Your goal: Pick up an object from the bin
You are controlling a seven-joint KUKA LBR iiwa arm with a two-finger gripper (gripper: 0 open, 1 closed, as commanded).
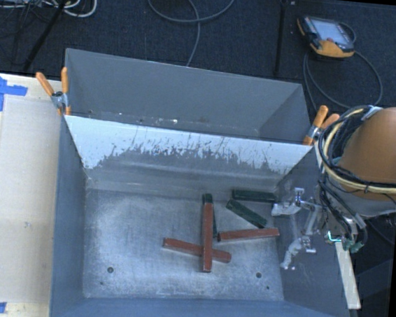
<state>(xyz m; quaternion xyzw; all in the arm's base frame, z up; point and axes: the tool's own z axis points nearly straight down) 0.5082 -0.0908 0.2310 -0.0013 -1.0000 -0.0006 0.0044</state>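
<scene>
Brown stick (250, 234) nearest your tool (291, 229) lies flat on the bin (136, 281) floor, its end just left of the tool's jaws, which stand apart, gripping nothing. Two dark green sticks (254, 195) lie up-left of the tool, and crossed brown sticks (206, 250) farther left.

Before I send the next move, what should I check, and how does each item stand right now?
1. Claw open: ok.
2. Claw empty: ok, nothing is held in it.
3. A thing within reach: ok, the slanted brown stick ends just beside the claw.
4. That stick lying free: not ok, its far end meets the crossed brown sticks.
5. Clearance from the bin's right wall: cannot tell.
</scene>
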